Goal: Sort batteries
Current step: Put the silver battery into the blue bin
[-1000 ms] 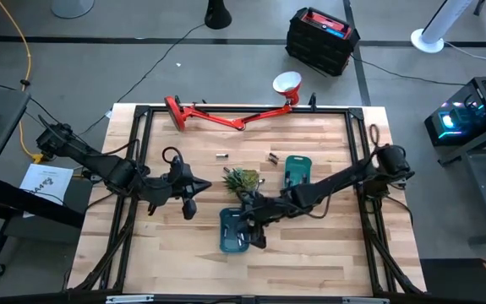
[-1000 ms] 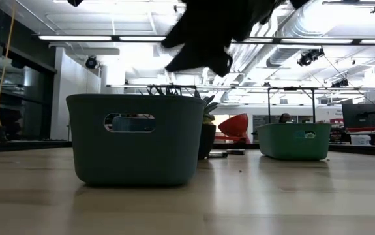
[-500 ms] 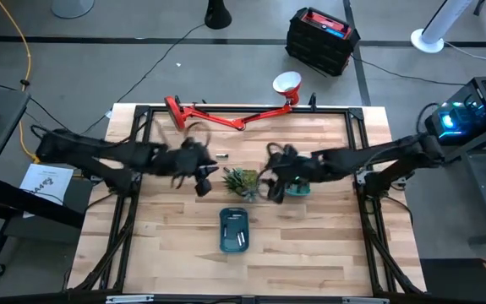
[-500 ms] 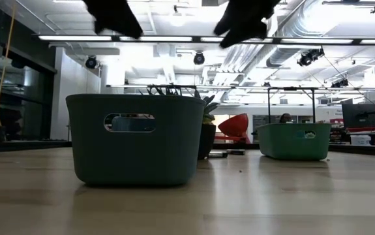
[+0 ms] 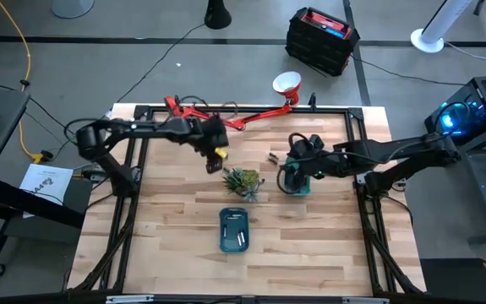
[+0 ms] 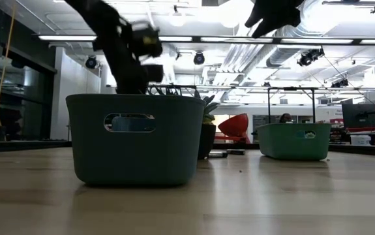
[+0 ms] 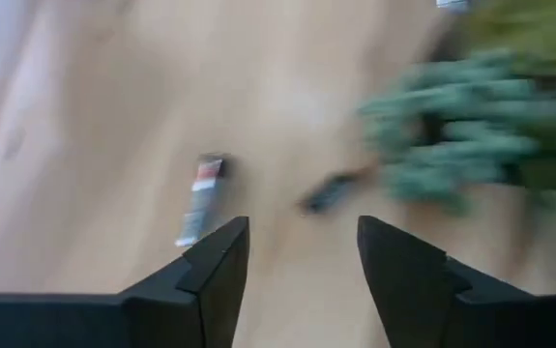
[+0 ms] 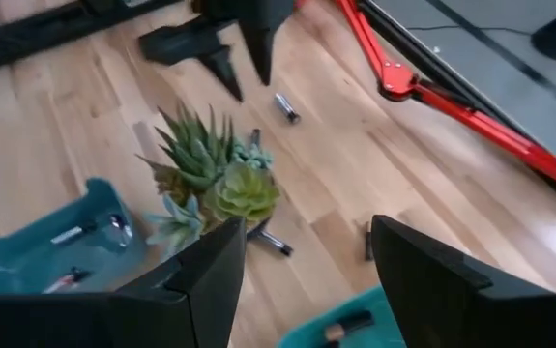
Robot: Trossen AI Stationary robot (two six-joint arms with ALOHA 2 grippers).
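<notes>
My left gripper (image 5: pixel 215 160) (image 7: pixel 302 261) hangs open above the table, left of a spiky green plant (image 5: pixel 243 181). Past its fingers lie a silvery battery (image 7: pixel 200 198) and a dark one (image 7: pixel 326 193), both flat on the wood. My right gripper (image 5: pixel 292 173) (image 8: pixel 307 271) stands open over the far teal tray (image 5: pixel 300 171), high above it in the low view (image 6: pixel 272 13). The near teal tray (image 5: pixel 234 230) holds a few batteries (image 8: pixel 70 237). More batteries (image 5: pixel 272 157) lie loose on the table behind the plant.
A red desk lamp (image 5: pixel 226 116) lies along the table's far edge. A black frame (image 5: pixel 141 114) runs around the tabletop. The plant stands between the two grippers. Bare wood (image 5: pixel 310 245) stretches along the near side, either side of the near tray.
My left gripper has swung from the table's left middle toward the far edge and the right, ending beside the plant. My right gripper has risen from the near tray and gone toward the far right, over the far tray.
</notes>
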